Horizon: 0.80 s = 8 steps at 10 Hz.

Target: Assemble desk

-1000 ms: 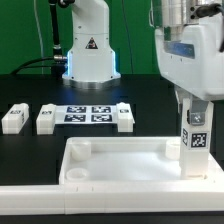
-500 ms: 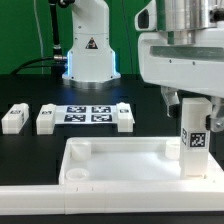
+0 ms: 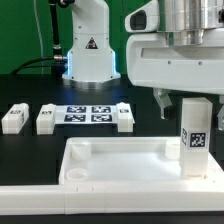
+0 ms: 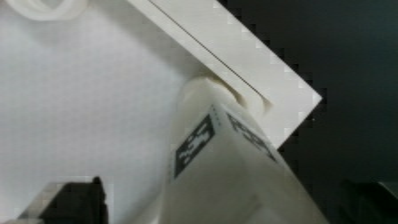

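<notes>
The white tray-like desk top (image 3: pixel 110 165) lies at the front of the table. One white tagged leg (image 3: pixel 195 135) stands upright in its near corner socket on the exterior view's right. My gripper (image 3: pixel 190 104) hangs over the top of this leg with its jaws open, one dark finger (image 3: pixel 163 101) standing clear of the leg's side. In the wrist view the leg (image 4: pixel 240 160) rises between the spread fingers (image 4: pixel 71 200) of the gripper (image 4: pixel 222 205), with a gap on each side, over the desk top's corner (image 4: pixel 89 100).
Three loose legs (image 3: pixel 13 117), (image 3: pixel 45 119), (image 3: pixel 123 116) lie behind the desk top, around the marker board (image 3: pixel 88 113). The arm's base (image 3: pixel 88 50) stands at the back. A long white border bar (image 3: pixel 60 200) runs along the front edge.
The hand has turned over the leg and its body now reaches further to the exterior view's left. The jaws have opened off the leg. The leg stays upright in its socket.
</notes>
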Each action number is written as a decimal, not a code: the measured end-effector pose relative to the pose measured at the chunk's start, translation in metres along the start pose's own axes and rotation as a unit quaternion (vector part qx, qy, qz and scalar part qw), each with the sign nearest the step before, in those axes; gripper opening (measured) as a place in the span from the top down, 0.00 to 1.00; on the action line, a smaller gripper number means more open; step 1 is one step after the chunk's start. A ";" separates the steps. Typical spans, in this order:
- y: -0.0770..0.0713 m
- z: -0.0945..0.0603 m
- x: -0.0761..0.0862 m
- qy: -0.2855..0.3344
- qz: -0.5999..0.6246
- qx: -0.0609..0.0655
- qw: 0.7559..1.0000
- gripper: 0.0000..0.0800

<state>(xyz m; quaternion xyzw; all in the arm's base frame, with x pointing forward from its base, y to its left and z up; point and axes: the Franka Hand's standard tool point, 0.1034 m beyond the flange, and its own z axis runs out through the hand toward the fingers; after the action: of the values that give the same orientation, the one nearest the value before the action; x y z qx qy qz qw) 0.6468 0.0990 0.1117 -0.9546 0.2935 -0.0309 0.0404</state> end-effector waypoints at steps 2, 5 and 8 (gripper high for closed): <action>-0.008 -0.006 -0.001 0.008 -0.094 -0.006 0.996 0.19; -0.006 -0.004 -0.001 0.007 -0.071 -0.006 0.997 0.47; -0.006 -0.004 -0.001 0.006 0.022 -0.005 1.000 0.64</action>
<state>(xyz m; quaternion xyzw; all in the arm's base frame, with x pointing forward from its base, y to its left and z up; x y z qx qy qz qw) 0.6489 0.1043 0.1163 -0.9480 0.3146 -0.0344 0.0346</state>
